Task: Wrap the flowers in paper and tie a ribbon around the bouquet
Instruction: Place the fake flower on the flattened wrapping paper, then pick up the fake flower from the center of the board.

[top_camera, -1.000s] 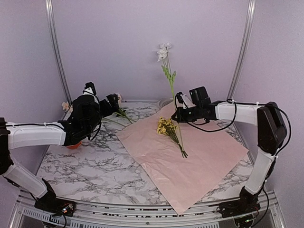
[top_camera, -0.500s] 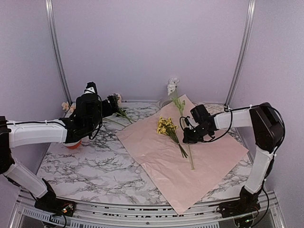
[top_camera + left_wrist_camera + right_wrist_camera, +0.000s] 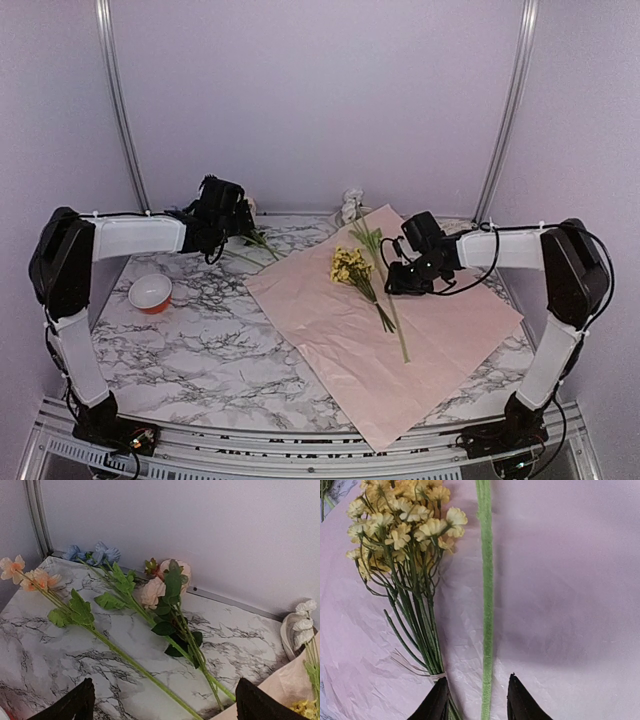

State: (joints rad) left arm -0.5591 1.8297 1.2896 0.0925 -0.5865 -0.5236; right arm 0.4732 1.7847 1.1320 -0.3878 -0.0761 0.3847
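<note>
Right wrist view shows my right pincer [image 3: 477, 702] with its jaws parted, straddling the green stem [image 3: 486, 580] without pinching it. The stem lies flat on the paper [image 3: 570, 605], running straight ahead of the fingertips, with the yellow flowers [image 3: 402, 530] just to its left. I judge this stem is placed, so I should lift straight up, jaws apart, dragging neither stem nor sheet. My left pincer [image 3: 167, 707] is spread wide and holds nothing; the loose flowers [image 3: 160, 595] lie ahead of it on the table [image 3: 40, 645].
</note>
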